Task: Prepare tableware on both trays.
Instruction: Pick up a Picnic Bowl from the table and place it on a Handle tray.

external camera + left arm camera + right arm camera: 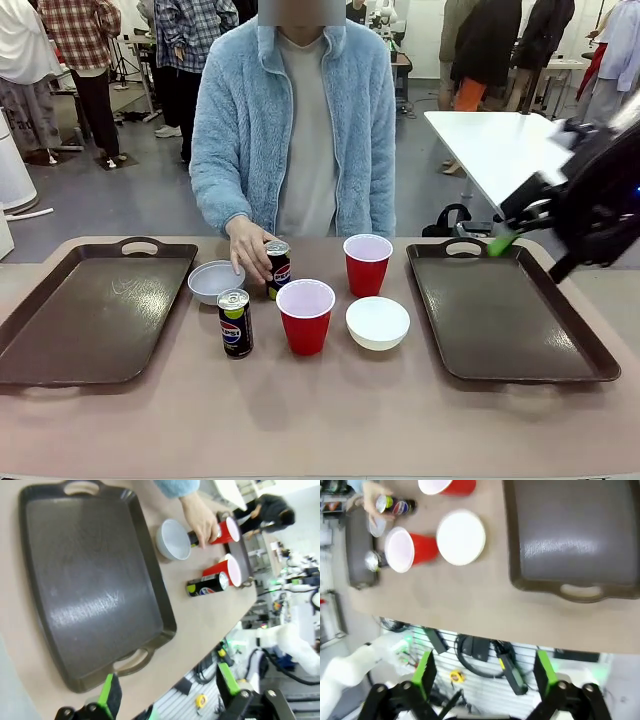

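Tableware stands on the table (pixel 320 420) between two bare brown trays (pixel 90 320) (pixel 510 320): two red cups (pixel 305 315) (pixel 367 262), two white bowls (pixel 377 322) (pixel 215 281), two black cans (pixel 235 322) reading Pepsi. A person's hand (pixel 248 250) grips the far can (pixel 277 268). The robot's left hand (pixel 168 687) and right hand (pixel 484 672) hang wide open, holding nothing. Loading seems not begun; next, one must descend over a piece and close.
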You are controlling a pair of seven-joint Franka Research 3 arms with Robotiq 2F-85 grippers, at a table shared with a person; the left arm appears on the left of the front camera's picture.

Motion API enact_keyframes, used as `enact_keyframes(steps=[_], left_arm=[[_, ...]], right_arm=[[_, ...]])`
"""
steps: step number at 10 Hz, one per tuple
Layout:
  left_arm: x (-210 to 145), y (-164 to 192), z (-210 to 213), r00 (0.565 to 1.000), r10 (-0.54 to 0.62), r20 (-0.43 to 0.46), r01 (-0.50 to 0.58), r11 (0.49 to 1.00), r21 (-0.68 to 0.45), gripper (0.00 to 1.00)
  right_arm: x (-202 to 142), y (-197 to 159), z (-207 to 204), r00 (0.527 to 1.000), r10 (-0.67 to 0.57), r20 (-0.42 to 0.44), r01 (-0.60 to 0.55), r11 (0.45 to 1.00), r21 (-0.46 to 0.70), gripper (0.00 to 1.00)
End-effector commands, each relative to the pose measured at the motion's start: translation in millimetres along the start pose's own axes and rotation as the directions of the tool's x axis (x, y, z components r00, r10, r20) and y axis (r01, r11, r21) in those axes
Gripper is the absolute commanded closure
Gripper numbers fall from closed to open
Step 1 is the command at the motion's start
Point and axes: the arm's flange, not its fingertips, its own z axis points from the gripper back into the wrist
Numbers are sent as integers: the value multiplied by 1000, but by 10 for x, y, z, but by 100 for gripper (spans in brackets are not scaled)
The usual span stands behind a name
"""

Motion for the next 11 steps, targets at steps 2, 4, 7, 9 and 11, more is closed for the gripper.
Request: enact_keyframes(steps=[2,4,7,9,11], left_arm=[[7,-12,19,1000,5,9,-5,1000,-12,0],[7,-12,19,1000,5,9,-5,1000,-12,0],[7,-12,19,1000,5,9,-5,1000,-12,0],[7,-12,19,1000,5,9,-5,1000,-12,0],[7,-12,19,1000,5,9,-5,1000,-12,0]], right_arm=[[259,407,-694,998,-26,-65,13,982,-187,0],[297,414,-890,995,-11,-100,-9,979,-204,0],[191,446,-950,996,0,-91,-19,979,-203,0],[191,446,-950,996,0,-91,-19,979,-203,0],[244,586,-1176,998,-24,-59,9,971,-240,0]])
